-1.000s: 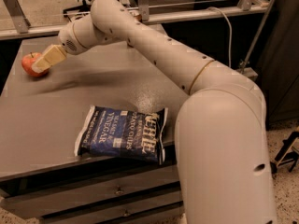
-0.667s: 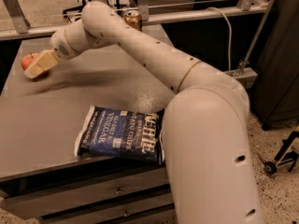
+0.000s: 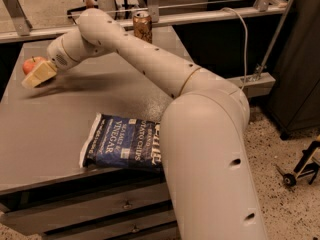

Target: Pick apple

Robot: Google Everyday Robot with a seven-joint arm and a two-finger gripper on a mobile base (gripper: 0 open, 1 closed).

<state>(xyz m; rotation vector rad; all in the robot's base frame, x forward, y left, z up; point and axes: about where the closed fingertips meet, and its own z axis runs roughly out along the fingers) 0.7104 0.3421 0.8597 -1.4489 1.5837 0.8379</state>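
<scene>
**My gripper at the apple, far left of the table**

My gripper (image 3: 37,75) sits low over the far left part of the grey table (image 3: 45,134), at the end of my arm (image 3: 150,59), which stretches across the tabletop from the right. The apple (image 3: 29,62) shows red just behind and above the gripper, right against it from this view. My grip is not yet clamped on it; whether it is open or closing, I cannot tell. A blue chip bag (image 3: 122,148) lies flat near the table's front edge, well apart from the apple. A drink can (image 3: 142,27) stands upright at the back edge.
</scene>
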